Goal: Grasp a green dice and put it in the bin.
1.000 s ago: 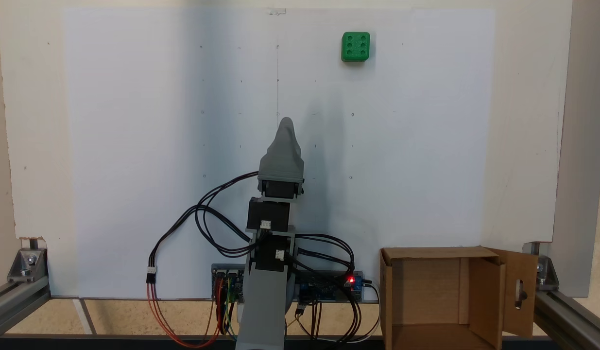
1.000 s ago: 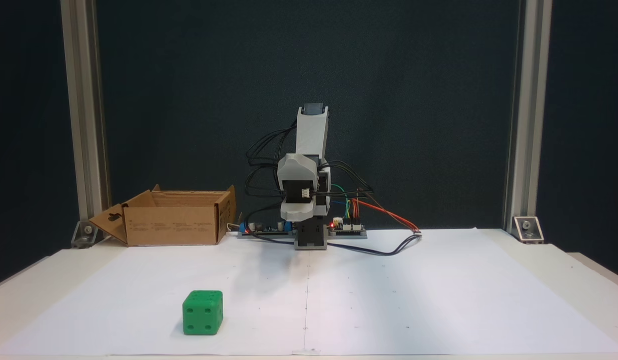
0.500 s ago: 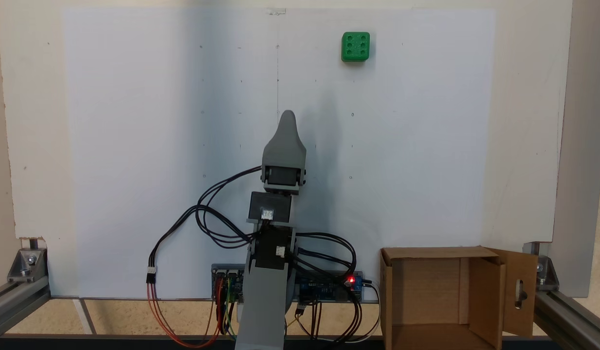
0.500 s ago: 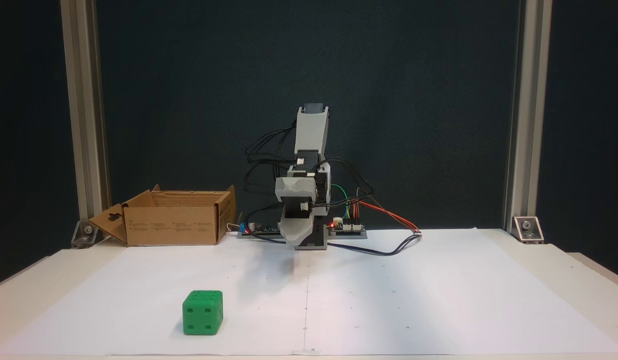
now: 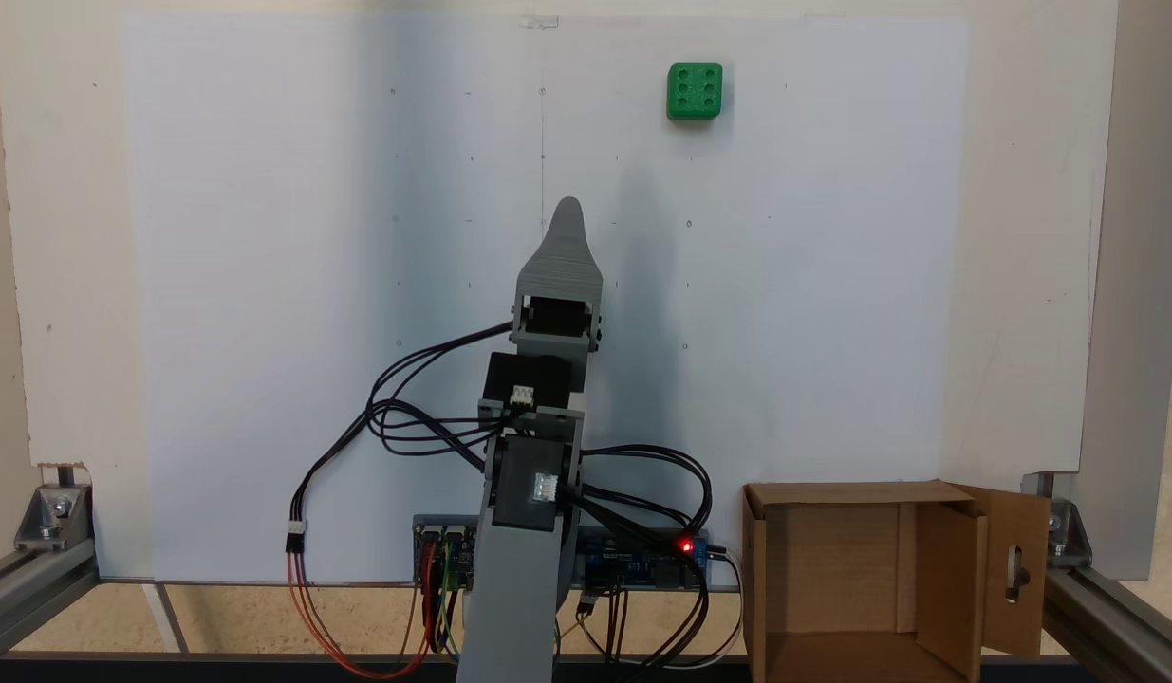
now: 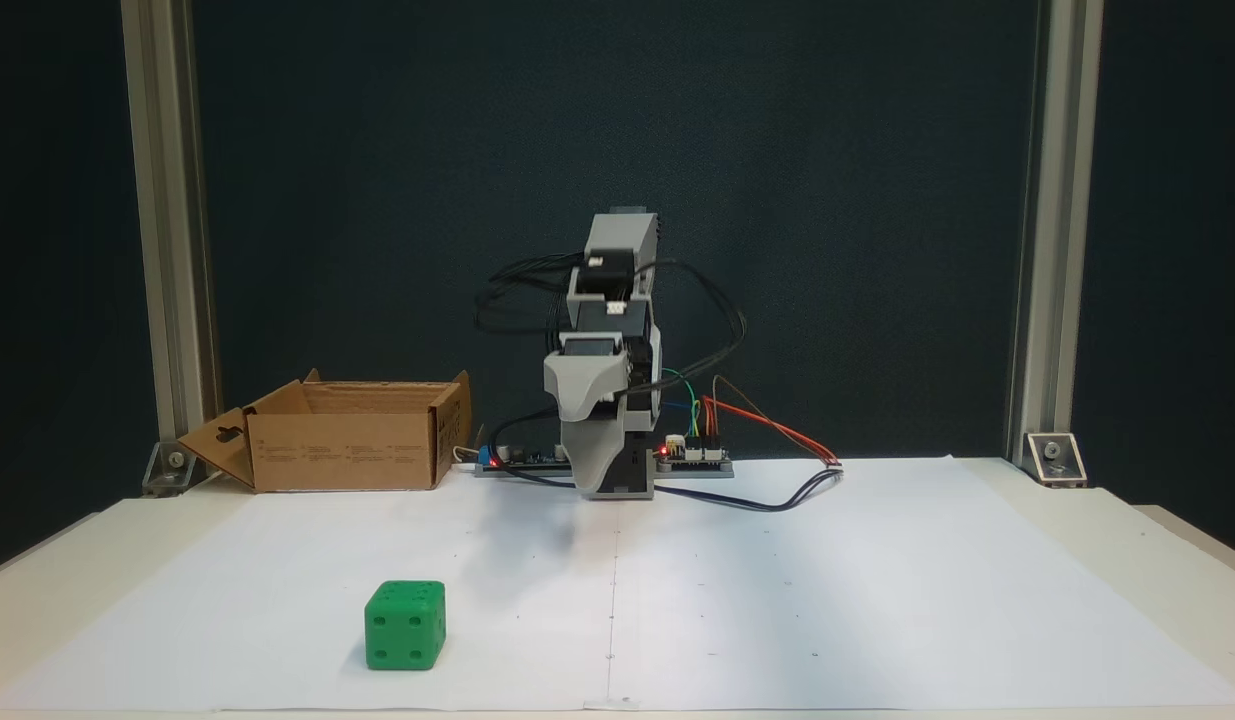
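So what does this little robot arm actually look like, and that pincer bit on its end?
The arm is built of light grey plastic shells around boxy black motors with small white plugs. Loops of black cable hang off it, and red, orange, yellow and green wires run to a circuit board with a red light at its foot. The pincer is ridged grey plastic tapering to a rounded tip.

Open white paper (image 5: 263, 285) is seen between the gripper (image 5: 568, 205) and the green dice (image 5: 695, 91) near the sheet's far edge; the path is unobstructed. The bin (image 5: 861, 579), top open, is set off the sheet's near corner.
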